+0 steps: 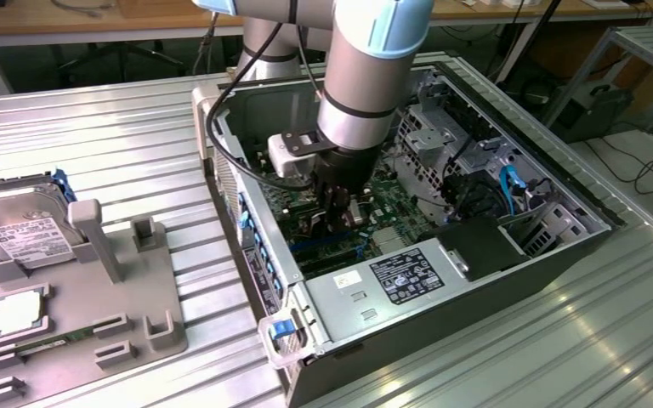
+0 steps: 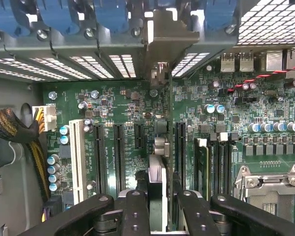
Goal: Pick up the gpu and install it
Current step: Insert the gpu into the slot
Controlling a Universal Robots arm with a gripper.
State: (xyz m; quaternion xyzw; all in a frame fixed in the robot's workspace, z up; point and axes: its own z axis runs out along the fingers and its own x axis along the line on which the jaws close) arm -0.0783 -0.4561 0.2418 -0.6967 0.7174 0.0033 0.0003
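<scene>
Exterior view showed the robot arm [image 1: 355, 76] reaching down into an open computer case [image 1: 553, 255] that lay on its side on a ribbed metal table [image 1: 111, 144]. The claw [image 1: 338, 212] was inside the case, low over the green main board [image 1: 389, 204], and its fingers were closed on the graphics card [image 1: 349, 223], which stood on edge between them.

On the exterior view's left a grey holder tray [image 1: 88, 340] sat on the table, well apart from the case. A silver hard drive [image 1: 20, 234] with a white label rested at its far end, and a square chip [image 1: 18, 313] lay in a pocket nearer the camera. Inside the case, blue cables [image 1: 508, 189] ran near the drive cage on the exterior view's right, and a labelled metal box [image 1: 400, 276] filled the near corner.

Wrist view looked along the black fingers [image 2: 137, 211] at the board [image 2: 265, 98]. The card [image 2: 158, 196] was seen edge-on between them, with its silvery end bracket [image 2: 162, 44] rising against the row of rear slot openings and blue clips [image 2: 64, 19]. The card's lower edge ran in line with the long black slots [image 2: 119, 157]; whether it was fully seated could not be told. A white slot [image 2: 77, 162] stood beside them, and a bundle of braided wires [image 2: 14, 130] led to a white plug [image 2: 49, 117].
</scene>
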